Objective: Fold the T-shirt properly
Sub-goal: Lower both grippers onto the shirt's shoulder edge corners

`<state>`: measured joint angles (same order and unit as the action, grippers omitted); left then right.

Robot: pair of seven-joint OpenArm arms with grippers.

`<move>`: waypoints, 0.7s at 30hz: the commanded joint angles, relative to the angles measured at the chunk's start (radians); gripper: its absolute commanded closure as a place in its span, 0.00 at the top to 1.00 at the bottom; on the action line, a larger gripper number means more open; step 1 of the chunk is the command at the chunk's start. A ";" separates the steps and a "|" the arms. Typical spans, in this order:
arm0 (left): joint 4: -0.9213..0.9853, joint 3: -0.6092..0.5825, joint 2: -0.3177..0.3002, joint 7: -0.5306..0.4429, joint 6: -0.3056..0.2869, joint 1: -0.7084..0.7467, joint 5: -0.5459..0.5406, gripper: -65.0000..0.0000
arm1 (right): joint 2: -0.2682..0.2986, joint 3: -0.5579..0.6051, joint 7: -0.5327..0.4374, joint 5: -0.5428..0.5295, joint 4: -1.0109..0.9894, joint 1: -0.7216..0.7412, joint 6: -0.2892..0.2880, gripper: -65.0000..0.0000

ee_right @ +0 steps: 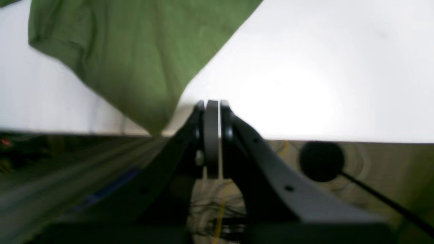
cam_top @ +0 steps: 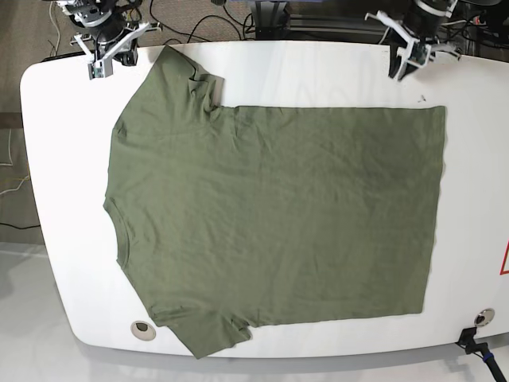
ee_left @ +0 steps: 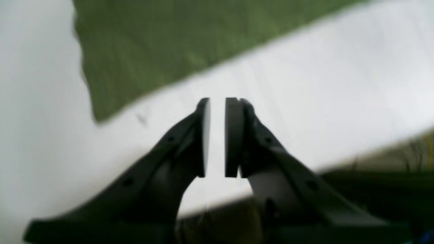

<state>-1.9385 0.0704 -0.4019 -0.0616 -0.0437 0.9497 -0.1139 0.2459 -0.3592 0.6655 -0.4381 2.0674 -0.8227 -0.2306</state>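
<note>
Left wrist view: the left gripper [ee_left: 217, 137] hangs over the bare table [ee_left: 339, 101], jaws parted by a narrow gap with nothing between them, so released. The T-shirt [ee_left: 152, 47] lies just beyond the tips, its hem corner nearest. This view is blurred. Risk, as we judge it: a pinch that lands short of the T-shirt's edge would catch only the table.

Right wrist view: the right gripper [ee_right: 213, 135] is clenched, pads together, holding nothing. A sleeve corner of the T-shirt [ee_right: 135, 61] reaches the table edge just beside the tips. A grab there could take only the sleeve's top layer, and the fold would skew.

Base view: the T-shirt [cam_top: 278, 215] lies spread flat on the table [cam_top: 48, 159], collar toward the picture's left, hem toward its right, unfolded. Both grippers sit beyond the T-shirt's far edge, well apart from each other. Uneven lifting would wrinkle it.

Containers: we see none.
</note>
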 commanded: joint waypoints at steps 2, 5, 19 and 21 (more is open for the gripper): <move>-0.011 0.014 0.007 -0.041 0.004 -0.015 -0.015 0.13 | -0.005 -0.033 0.049 -0.027 0.021 0.029 -0.021 0.00; -0.021 0.014 0.010 -0.062 0.000 -0.023 -0.008 0.14 | -0.012 -0.032 0.038 -0.024 0.018 0.065 -0.012 0.03; -0.013 0.036 0.022 -0.065 -0.006 -0.054 -0.051 0.17 | -0.016 -0.069 -0.017 -0.025 0.019 0.153 0.011 0.01; -0.011 0.039 0.021 -0.050 -0.006 -0.059 -0.061 0.17 | -0.017 -0.101 -0.018 -0.029 0.024 0.144 -0.006 0.01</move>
<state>-1.9343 0.1024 -0.3721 -0.0952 -0.0532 0.8837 -0.1619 0.2211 -0.4377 0.6743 -0.4534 2.0666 -0.6685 -0.2214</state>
